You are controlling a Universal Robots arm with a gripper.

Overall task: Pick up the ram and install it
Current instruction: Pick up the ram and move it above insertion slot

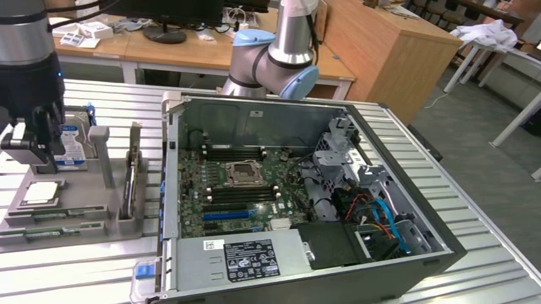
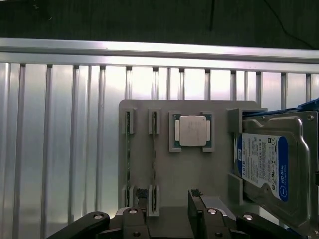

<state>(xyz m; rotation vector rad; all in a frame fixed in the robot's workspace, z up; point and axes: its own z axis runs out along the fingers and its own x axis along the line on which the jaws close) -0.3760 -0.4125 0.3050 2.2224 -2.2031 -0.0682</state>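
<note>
Exterior view: one gripper (image 1: pixel 35 155), fingers spread, hangs over one grey fixture (image 1: pixel 85 204) at the exterior view's left of one open computer case (image 1: pixel 448 250). Two ram sticks (image 1: pixel 50 219) stand on edge along the fixture's near side.

Wrist view: the fixture (image 2: pixel 199 172) carries two ram sticks (image 2: pixel 153 164), one processor (image 2: pixel 193 130) and one hard drive (image 2: pixel 269 164). The gripper (image 2: pixel 169 195) is part open, with one stick's end between its fingers (image 2: pixel 197 196).

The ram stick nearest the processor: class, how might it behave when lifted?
The ram stick is a thin, long board, so probably stiff and light. Standing on its narrow edge in the grey holder, it would likely tip once free of it.
</note>
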